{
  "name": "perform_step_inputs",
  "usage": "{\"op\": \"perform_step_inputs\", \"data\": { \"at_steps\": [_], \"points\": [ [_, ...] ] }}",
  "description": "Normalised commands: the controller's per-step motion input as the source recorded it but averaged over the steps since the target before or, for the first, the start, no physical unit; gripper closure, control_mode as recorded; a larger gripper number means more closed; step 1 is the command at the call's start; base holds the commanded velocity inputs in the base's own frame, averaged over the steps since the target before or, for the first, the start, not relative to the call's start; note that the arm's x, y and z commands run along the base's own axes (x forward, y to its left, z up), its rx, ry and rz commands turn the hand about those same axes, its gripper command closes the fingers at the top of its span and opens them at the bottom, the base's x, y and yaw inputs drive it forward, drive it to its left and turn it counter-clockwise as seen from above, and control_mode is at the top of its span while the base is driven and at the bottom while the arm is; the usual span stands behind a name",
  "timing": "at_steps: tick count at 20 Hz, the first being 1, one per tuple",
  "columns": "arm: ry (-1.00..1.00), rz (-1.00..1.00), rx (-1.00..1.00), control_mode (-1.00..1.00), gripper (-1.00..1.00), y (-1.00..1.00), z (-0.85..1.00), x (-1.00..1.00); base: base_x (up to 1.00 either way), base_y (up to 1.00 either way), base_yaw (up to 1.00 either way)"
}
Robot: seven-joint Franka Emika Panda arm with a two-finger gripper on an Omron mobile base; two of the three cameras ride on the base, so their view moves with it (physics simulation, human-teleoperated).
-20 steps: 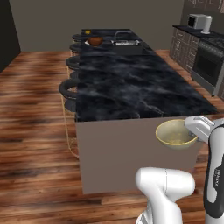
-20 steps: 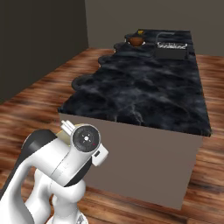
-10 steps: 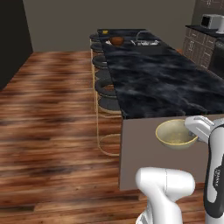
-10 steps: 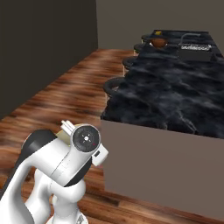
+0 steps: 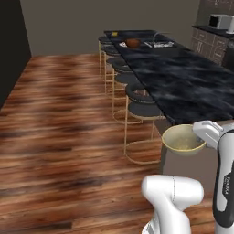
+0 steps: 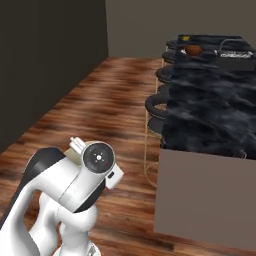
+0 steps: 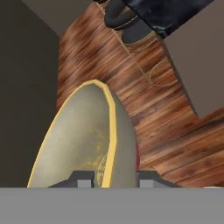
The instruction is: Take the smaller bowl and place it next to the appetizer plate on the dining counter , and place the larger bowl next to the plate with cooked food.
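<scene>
Wood floor and black stools (image 5: 137, 107) flank the dining counter (image 5: 192, 87). Pincer (image 7: 109, 177) clamps the smaller bowl (image 5: 182, 139) by its rim, off the counter's near end. Keep it level; carry toward the far plates.

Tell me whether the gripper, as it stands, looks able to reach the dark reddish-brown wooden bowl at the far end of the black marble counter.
Probably not. The gripper is shut on the pale cream bowl, and the dark reddish-brown wooden bowl sits far down the black marble counter, apparently beyond arm's reach.
</scene>
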Motion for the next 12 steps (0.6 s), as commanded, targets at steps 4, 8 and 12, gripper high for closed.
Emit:
{"op": "perform_step_inputs", "data": {
  "at_steps": [4,8,12],
  "points": [
    [0.0,0.0,0.0,1.0,1.0,0.0,0.0,0.0,0.66,1.0,-0.45],
    [0.0,0.0,0.0,1.0,1.0,0.0,0.0,0.0,0.66,1.0,-0.45],
    [0.0,0.0,0.0,1.0,1.0,0.0,0.0,0.0,0.83,1.0,-0.44]
  ]
}}
